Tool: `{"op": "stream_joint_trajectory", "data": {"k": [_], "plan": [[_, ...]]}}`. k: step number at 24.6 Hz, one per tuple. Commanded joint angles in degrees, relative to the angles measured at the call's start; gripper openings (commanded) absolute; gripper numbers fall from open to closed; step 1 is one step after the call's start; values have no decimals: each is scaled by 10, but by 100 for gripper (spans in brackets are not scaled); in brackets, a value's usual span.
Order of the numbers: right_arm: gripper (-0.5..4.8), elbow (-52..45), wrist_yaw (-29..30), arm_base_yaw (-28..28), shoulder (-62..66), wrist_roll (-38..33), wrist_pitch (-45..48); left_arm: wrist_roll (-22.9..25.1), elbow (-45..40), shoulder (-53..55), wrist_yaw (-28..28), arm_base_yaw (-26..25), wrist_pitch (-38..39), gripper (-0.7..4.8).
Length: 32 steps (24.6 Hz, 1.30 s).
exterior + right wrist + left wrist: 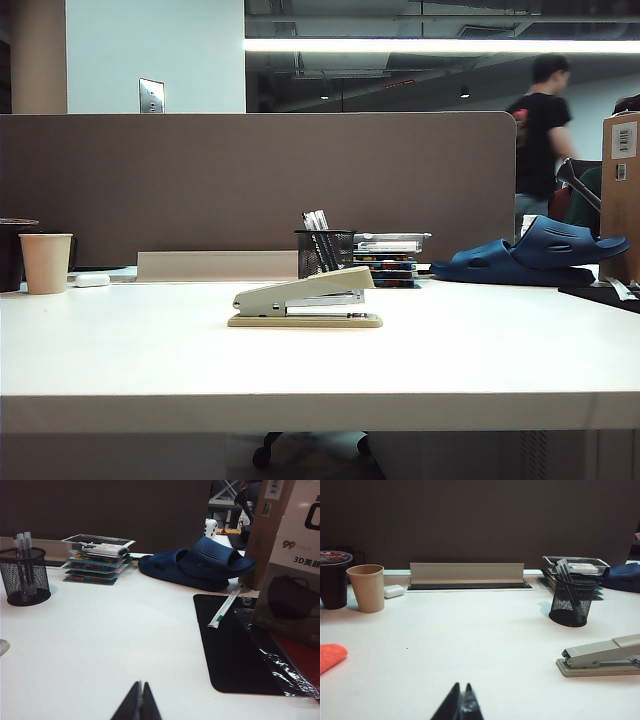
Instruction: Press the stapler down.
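The stapler (306,298) lies flat on the white counter (150,360), near the middle, its top arm raised and nothing touching it. At about 12 o'clock from it, close behind, stands a black mesh pen holder (324,253) with pens, and just beside that a stack of trays (389,258). Far at 9 o'clock I see a beige paper cup (46,262) beside a dark cup (12,253), and a small white eraser (92,280) next to them. At 3 o'clock, well apart, lie dark blue slippers (535,255).

The left pincer (461,707) hangs low over the bare counter, its fingers closed together; the stapler is at its 2 o'clock, apart from it. The right pincer (139,705) is also closed, holding nothing, over the counter beside a black mat (235,650)
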State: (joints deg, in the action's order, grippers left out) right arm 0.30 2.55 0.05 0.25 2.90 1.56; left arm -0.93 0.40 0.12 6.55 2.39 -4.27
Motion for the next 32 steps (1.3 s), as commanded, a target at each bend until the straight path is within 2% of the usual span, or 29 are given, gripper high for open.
{"op": "stream_joint_trajectory", "data": {"k": [1,17,21,24,26,27,32], "plan": [[-9,-3,-3,0,-4,1,8,1,1,0,1,0,-6,-5],[-9,-3,-3,0,-4,1,8,0,1,0,7,0,-5,-6],[-9,-3,-2,0,-4,1,8,1,1,0,57,0,-5,-6],[-9,-1,0,0,-4,1,9,1,1,0,128,0,0,-6],[-9,-1,0,0,-4,1,9,1,1,0,153,0,7,-6],[-9,0,0,0,-4,0,9,1,1,0,181,0,23,-6],[-9,17,0,0,-3,-3,-9,3,1,0,238,0,79,-6]]}}
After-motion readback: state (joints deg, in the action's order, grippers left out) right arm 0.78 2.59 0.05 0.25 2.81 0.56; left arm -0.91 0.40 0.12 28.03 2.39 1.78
